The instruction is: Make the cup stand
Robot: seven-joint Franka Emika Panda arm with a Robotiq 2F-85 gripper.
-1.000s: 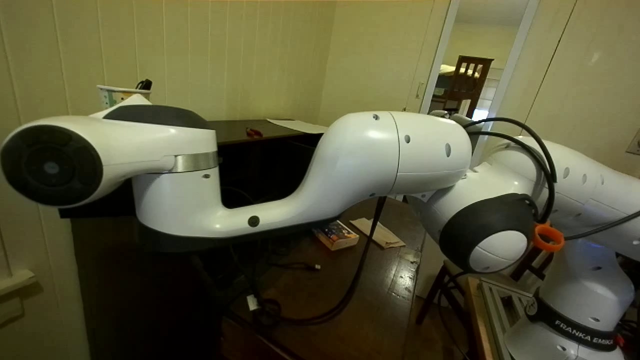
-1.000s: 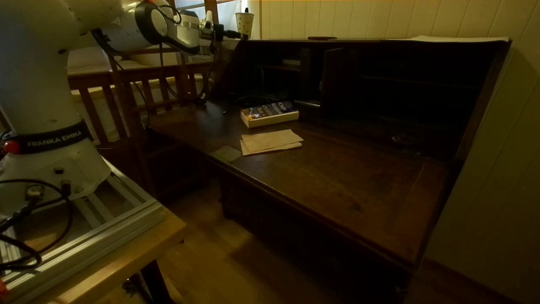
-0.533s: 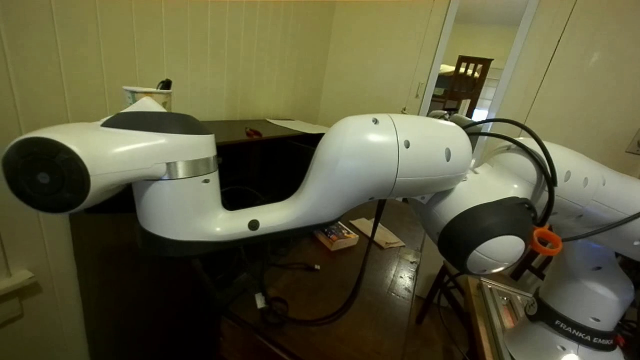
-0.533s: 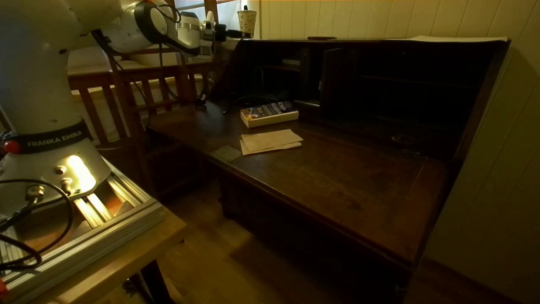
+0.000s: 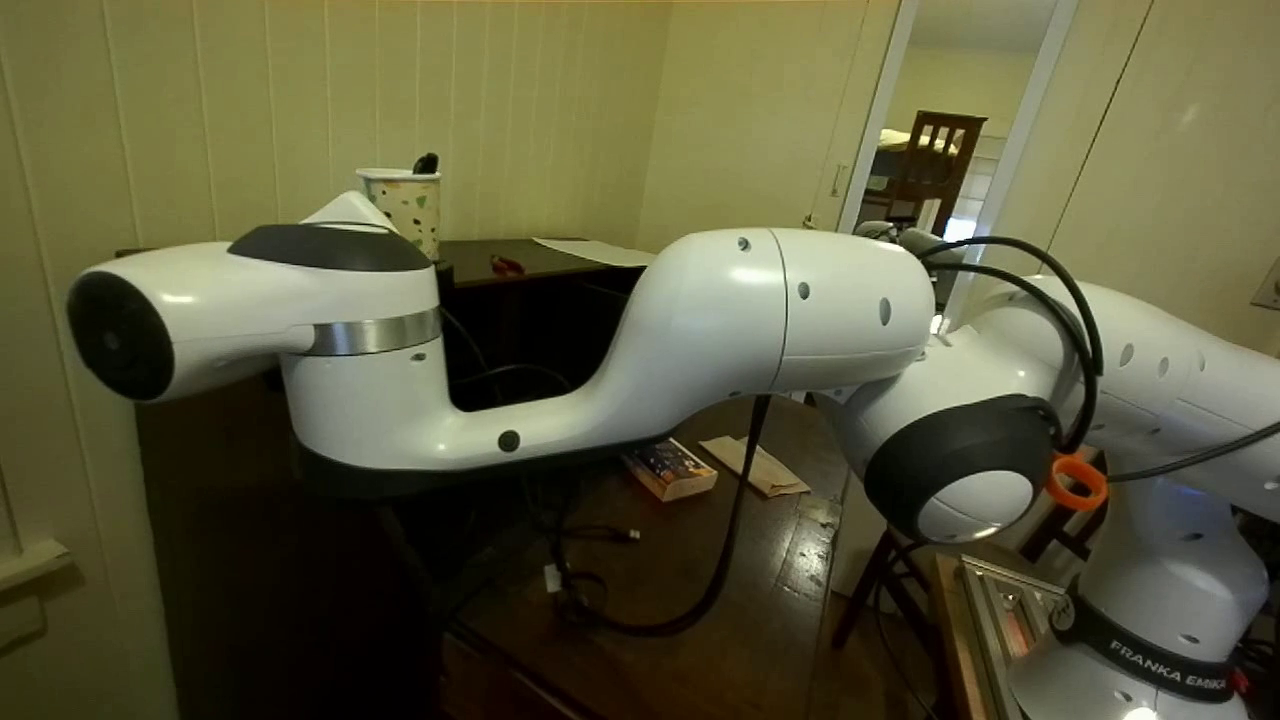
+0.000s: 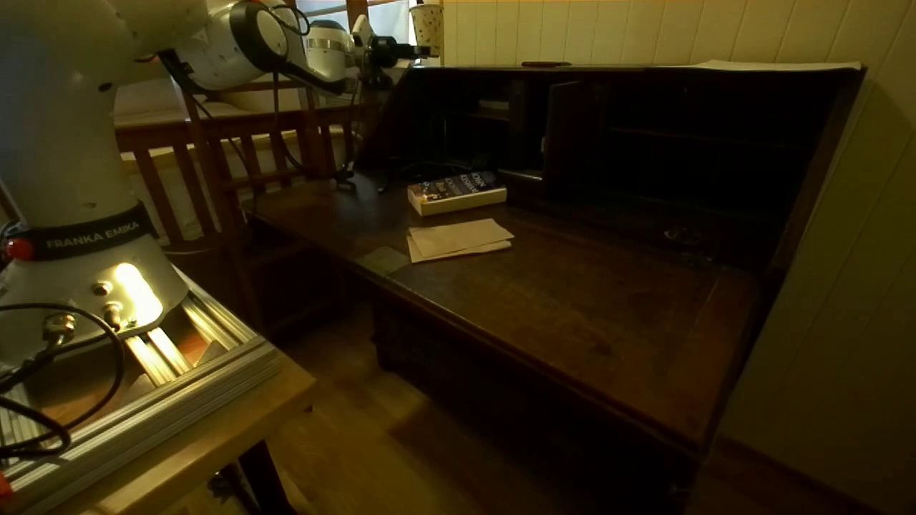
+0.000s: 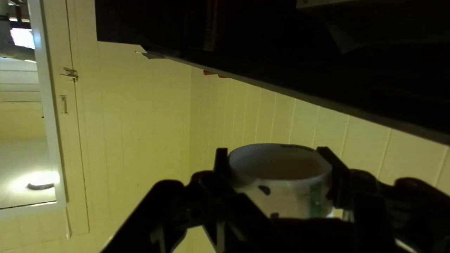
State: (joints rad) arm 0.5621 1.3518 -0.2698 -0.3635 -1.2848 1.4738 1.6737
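You hold the cup (image 5: 412,212) about upright, rim up, with the gripper (image 7: 276,167) clamped around it near the end of the desk top (image 5: 552,262) farthest from the white sheet (image 5: 598,252), so grasp and pose look done, with setting down and releasing left.

White capitals FRANKA EMIKA (image 6: 93,234) on black curved band (image 5: 1162,660) of white robot base (image 5: 1165,570) in both exterior views, at four and nine o'clock, blurred lettering (image 6: 469,185) on thick dark paperback (image 6: 456,195), toward twelve in an exterior view
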